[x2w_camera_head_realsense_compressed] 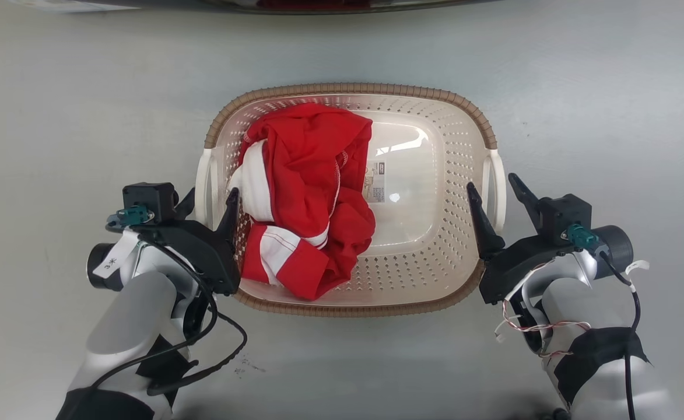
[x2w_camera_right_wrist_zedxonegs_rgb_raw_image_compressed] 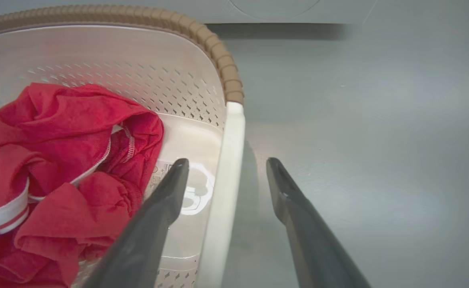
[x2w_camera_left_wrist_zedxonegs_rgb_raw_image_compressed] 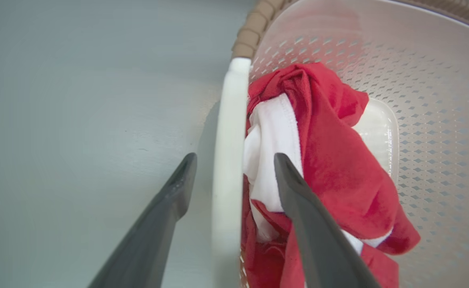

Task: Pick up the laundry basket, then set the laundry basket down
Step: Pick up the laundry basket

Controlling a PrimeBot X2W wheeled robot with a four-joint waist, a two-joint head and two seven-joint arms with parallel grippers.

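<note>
On grey table [x2w_camera_head_realsense_compressed: 73, 116]: laundry basket [x2w_camera_head_realsense_compressed: 353, 89], red cloth [x2w_camera_head_realsense_compressed: 307, 192] inside.
Left gripper [x2w_camera_head_realsense_compressed: 212, 195]: released, astride left handle [x2w_camera_head_realsense_compressed: 203, 175].
Right gripper [x2w_camera_head_realsense_compressed: 491, 182]: released, astride right handle [x2w_camera_head_realsense_compressed: 499, 175].

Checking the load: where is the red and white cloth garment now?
In the head view, the red and white garment lies inside the cream perforated plastic laundry basket, on its left half, close to the left gripper.

Pale grey table [x2w_camera_head_realsense_compressed: 56, 116] under the laundry basket [x2w_camera_head_realsense_compressed: 350, 87]
</note>
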